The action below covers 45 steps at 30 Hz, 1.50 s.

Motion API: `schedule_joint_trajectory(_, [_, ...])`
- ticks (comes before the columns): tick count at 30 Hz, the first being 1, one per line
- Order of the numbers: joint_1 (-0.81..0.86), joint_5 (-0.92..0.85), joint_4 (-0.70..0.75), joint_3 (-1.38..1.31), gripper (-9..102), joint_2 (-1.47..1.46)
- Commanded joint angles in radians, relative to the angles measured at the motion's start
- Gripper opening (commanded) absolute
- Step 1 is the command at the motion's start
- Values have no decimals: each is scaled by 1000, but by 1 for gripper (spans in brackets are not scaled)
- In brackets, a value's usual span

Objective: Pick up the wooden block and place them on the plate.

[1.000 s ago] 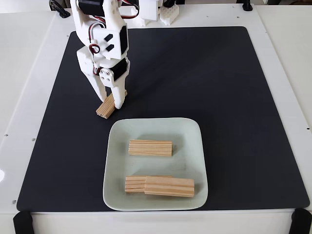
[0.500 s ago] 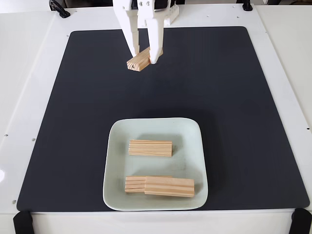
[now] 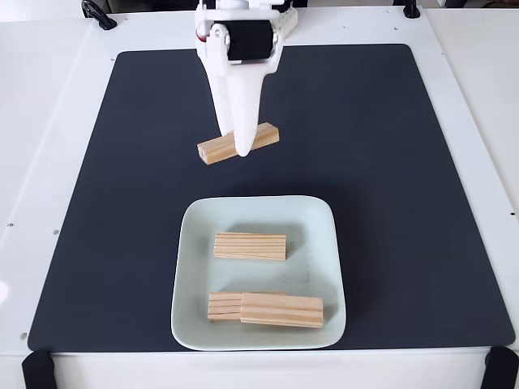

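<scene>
Fixed view: a white arm (image 3: 238,36) reaches in from the far side of the table. Its gripper (image 3: 238,146) points down and toward the near side. The fingers are pinched narrow around a wooden block (image 3: 238,143), at its middle. The block lies crosswise, with one end to the left and one end to the right. The right end sits a little farther away than the left end. The block is over the black mat (image 3: 389,162), just past the far edge of the plate (image 3: 320,243). It hangs above the mat.

The plate is pale and square with round corners. It sits on the near part of the mat, close to the middle. Three more blocks lie on it. One block (image 3: 250,245) lies flat near the middle of the plate, its long side going left to right. Two others are by the near rim. One near block (image 3: 281,310) lies in front and covers part of the block behind (image 3: 224,305), which sticks out to the left. These two touch.

The mat lies on a white table (image 3: 478,97). A black cable (image 3: 97,12) curls at the far left corner.
</scene>
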Motion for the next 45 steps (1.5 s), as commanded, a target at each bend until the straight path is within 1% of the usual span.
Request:
schedule_joint_trajectory(1, [21,55,-5,-195,-1,-84])
schedule_joint_trajectory(10, [29,150,-9,-514,-1,-348])
schedule_joint_trajectory(16, [17,225,-15,-653,-1,-469])
schedule_joint_trajectory(25, [-26,267,-18,-675,-1,-571])
schedule_joint_trajectory(30, [-31,298,-80,-721,-1,-620])
schedule_joint_trajectory(41, [-35,310,-87,-732,-1,-634])
schedule_joint_trajectory(45, [-32,376,-89,-742,-1,-635])
